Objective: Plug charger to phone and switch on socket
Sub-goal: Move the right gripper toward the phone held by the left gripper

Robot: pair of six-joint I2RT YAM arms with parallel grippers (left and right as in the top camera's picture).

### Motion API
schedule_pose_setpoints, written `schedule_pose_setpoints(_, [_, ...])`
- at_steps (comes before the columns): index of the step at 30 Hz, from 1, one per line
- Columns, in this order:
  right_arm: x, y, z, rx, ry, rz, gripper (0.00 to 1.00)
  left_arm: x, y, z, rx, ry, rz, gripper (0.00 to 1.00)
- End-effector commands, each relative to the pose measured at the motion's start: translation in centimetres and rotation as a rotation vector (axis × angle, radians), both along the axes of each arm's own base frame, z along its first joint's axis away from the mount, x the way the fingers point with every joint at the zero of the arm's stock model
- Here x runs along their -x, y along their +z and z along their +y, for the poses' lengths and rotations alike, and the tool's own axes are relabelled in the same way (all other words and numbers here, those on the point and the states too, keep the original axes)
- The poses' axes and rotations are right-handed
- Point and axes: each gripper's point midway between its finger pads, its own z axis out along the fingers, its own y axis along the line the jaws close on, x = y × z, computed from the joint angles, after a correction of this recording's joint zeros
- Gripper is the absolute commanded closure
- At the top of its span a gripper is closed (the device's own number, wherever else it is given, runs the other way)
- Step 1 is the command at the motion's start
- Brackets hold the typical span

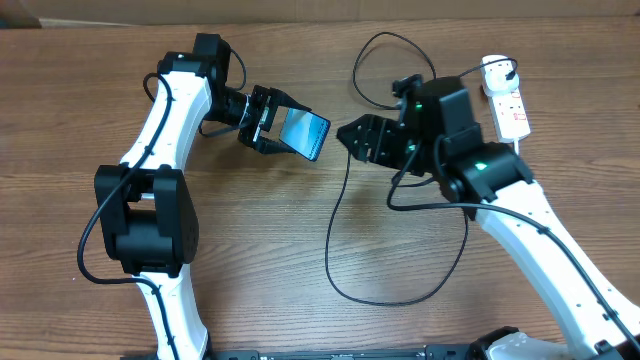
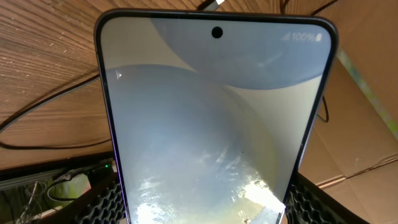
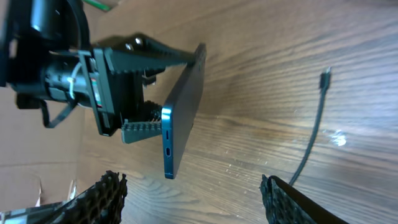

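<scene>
The left gripper (image 1: 283, 128) pinches the phone (image 1: 306, 134) with its port end facing the right gripper (image 1: 358, 140), whose jaws stand spread and empty, while the connector tip (image 3: 325, 78) of the charger (image 1: 338, 200) lies loose on the table (image 3: 249, 130), so a grasp too far down the limp cable could let the tip droop and miss the port.

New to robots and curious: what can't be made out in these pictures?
- Switch positions on the white power strip: overhead, too small.
- Lower end of the slim blue-screened smartphone: left wrist, cut by bottom edge.
- Tip of the thin black cable: overhead, beneath the right gripper.
</scene>
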Motion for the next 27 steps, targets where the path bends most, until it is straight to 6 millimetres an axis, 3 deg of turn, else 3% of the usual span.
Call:
schedule_pose_setpoints(1, [-0.6, 1.0, 1.2, -0.017, -0.008, -0.017, 0.3, -0.7, 1.7, -0.4, 0.054, 0.01, -0.022, 0.96])
schedule_pose_setpoints(15, [-1.0, 0.6, 3.1, 0.0, -0.029, -0.043, 0.31, -0.8, 1.5, -0.3, 0.045, 0.009, -0.028, 0.96])
schedule_pose_setpoints(17, [-1.1, 0.5, 2.6, 0.02, -0.048, -0.037, 0.32, -0.7, 1.8, -0.4, 0.059, 0.004, -0.032, 0.96])
schedule_pose_setpoints(27, [-3.2, 1.0, -4.1, 0.103, -0.234, 0.018, 0.32, -0.8, 3.2, -0.5, 0.151, 0.024, -0.002, 0.96])
